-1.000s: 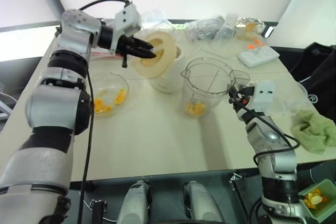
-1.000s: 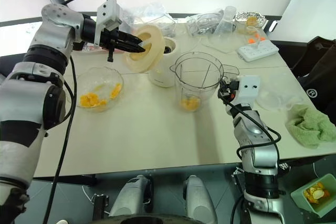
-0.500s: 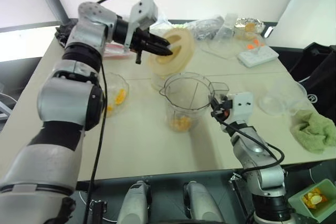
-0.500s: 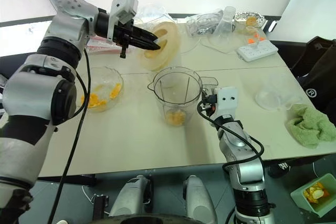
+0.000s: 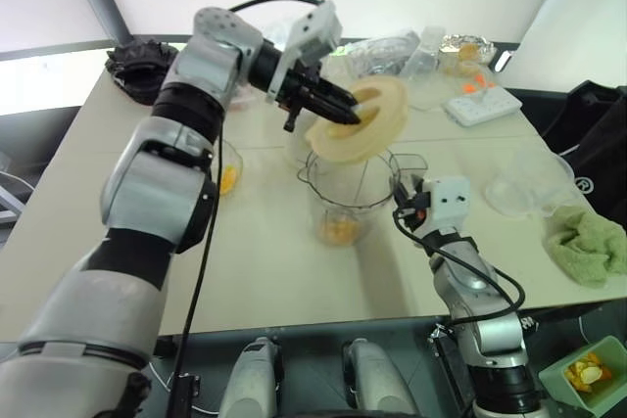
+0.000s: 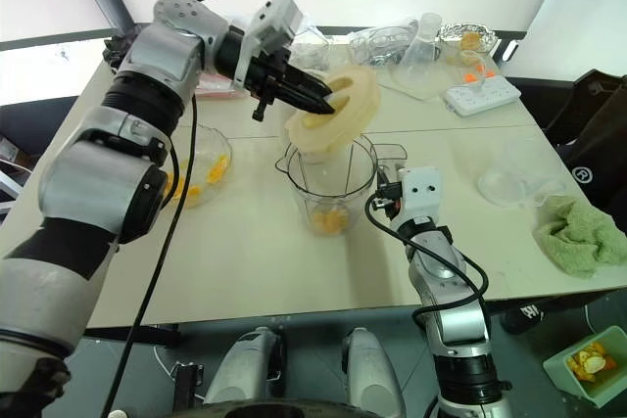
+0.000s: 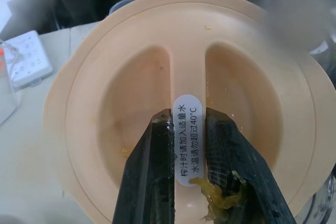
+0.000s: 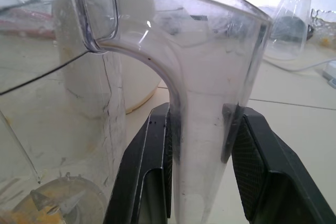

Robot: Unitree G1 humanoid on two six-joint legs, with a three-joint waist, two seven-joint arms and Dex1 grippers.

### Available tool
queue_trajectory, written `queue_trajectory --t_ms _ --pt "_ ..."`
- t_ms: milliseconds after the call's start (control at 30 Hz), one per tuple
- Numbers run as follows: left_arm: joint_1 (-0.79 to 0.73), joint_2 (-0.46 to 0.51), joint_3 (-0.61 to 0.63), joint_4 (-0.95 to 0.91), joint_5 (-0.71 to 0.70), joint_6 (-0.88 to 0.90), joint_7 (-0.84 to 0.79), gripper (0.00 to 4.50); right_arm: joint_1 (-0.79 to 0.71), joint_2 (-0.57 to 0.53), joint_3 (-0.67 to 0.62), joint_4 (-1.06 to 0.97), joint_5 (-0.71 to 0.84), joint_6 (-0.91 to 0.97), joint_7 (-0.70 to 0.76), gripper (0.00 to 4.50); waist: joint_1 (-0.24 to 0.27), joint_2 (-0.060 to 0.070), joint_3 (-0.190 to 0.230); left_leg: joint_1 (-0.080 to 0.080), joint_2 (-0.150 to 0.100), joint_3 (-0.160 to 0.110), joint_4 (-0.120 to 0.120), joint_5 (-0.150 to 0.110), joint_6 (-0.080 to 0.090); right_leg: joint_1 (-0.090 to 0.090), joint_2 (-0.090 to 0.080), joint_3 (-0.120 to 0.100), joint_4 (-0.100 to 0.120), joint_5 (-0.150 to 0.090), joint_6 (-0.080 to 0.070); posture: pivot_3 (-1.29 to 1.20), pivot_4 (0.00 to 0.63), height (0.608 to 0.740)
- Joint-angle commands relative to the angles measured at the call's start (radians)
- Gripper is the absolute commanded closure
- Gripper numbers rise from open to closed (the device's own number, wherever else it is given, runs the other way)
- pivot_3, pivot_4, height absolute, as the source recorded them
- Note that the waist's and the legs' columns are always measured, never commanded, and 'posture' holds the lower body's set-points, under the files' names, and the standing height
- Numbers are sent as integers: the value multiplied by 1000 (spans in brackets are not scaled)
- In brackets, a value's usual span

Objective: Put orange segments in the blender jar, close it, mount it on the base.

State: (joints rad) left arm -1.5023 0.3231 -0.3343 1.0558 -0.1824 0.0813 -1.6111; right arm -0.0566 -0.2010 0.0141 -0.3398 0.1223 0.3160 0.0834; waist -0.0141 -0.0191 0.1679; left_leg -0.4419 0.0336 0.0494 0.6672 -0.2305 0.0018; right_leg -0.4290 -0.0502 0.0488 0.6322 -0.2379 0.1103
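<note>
My left gripper is shut on the middle ridge of the flat cream lid. It holds the lid tilted just above the mouth of the blender jar. In the left wrist view both black fingers clamp the ridge of the lid, with pulp on one finger. The jar stands on the table with orange segments at its bottom. My right gripper is shut on the jar's handle. The base stands behind the jar, mostly hidden. More segments lie in a clear bowl to the left.
A white power strip, bags and a clear cup crowd the back right. A clear dish and a green cloth lie at the right. A green bin with peels sits below the table's right corner.
My left gripper carried the lid to the right and tipped it flatter, over the jar's mouth. The right gripper first drew the jar leftward and nearer, then held still.
</note>
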Motion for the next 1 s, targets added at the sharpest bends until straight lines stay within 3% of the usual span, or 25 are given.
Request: queue_trajectory --t_ms 33,333,633,1000 --pt "-9 3 -77 -54 -67 -17 -3 4088 17 5 -14 -9 -29 3 -17 3373 -1 0 0 0 0 0 0 0 0 0 0 0 0 0 0 0 150 740" --pt "-2 -22 -252 -24 -101 -92 -3 4088 25 37 -8 -21 -42 -4 -45 3373 2 0 0 1 0 0 0 0 0 0 0 0 0 0 -1 0 150 740" --pt "18 -12 -503 -44 -144 -202 -3 4088 36 76 -7 -29 -47 -35 -65 3373 1 0 -1 4 0 0 1 0 0 3 0 1 0 -1 -2 0 150 740" --pt "4 -18 -558 -15 -163 -206 -3 4088 29 159 -38 -34 47 -138 -22 3373 -1 -1 -2 4 0 0 1 0 0 4 0 1 -1 -1 -2 0 150 740"
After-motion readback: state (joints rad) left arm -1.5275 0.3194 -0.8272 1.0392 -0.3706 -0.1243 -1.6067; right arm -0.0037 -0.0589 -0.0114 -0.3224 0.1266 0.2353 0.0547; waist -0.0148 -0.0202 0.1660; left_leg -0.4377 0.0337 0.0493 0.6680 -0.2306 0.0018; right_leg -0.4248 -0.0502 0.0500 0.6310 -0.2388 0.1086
